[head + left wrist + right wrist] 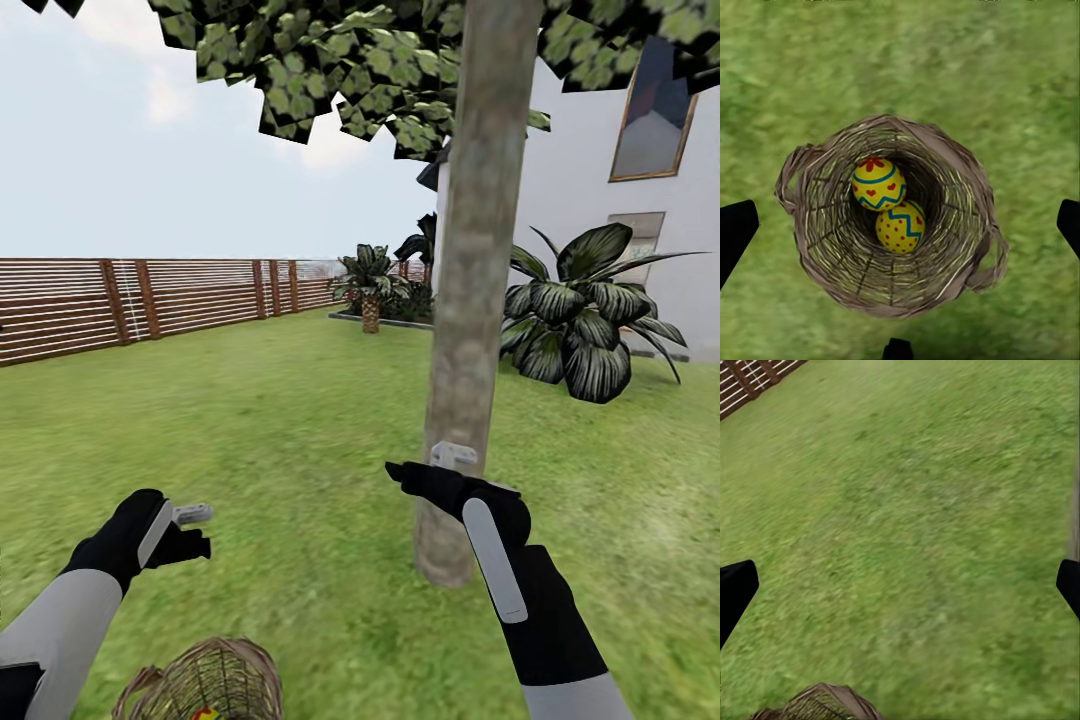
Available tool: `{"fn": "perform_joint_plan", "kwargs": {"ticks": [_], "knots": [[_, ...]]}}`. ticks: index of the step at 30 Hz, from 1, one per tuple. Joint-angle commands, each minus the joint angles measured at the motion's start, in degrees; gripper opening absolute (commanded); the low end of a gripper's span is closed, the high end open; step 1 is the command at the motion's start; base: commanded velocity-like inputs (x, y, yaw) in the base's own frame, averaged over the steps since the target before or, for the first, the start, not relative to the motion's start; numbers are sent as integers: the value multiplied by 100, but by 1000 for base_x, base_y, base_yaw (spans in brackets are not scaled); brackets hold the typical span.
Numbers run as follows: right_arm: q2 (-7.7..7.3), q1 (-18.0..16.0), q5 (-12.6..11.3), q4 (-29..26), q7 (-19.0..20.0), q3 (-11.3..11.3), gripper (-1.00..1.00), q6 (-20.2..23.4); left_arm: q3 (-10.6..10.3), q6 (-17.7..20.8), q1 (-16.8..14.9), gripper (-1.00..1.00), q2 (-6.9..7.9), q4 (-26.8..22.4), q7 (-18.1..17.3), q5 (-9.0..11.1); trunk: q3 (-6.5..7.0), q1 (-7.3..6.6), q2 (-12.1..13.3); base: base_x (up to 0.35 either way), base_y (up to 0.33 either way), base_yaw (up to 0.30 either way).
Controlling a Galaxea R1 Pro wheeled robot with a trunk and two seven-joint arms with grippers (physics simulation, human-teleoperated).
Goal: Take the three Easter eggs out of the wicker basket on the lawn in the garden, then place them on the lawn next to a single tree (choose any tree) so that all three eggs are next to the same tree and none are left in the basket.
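left gripper [900,225] spread above basket [810,225], eggs [878,183] tilted

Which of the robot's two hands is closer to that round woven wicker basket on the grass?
The left. The left gripper hangs just above the round woven tan wicker basket, looking into it; the right gripper is off to the side, by the pale tree trunk.

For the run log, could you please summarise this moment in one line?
left gripper: open above wicker basket | eggs visible inside: two | right gripper: open, empty, by tree
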Motion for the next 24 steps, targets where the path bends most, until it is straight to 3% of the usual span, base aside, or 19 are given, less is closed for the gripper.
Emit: {"fn": "perform_joint_plan", "kwargs": {"ticks": [1, 20, 24], "knots": [[2, -6, -60, -5, -59, 3, 100, 16, 8, 22, -2, 100, 0, -5, 13, 39, -7, 1, -4, 58, 198, -3], [2, -6, -60, -5, -59, 3, 100, 15, 46, -7, 4, 100, -46, -257, 28, 41, -7, 1, -4, 10, 32, 0], [2, -6, -60, -5, -59, 3, 100, 15, 70, 2, 6, 100, -40, -296, 23, 46, -79, 89, -165, 0, 0, 0]]}}
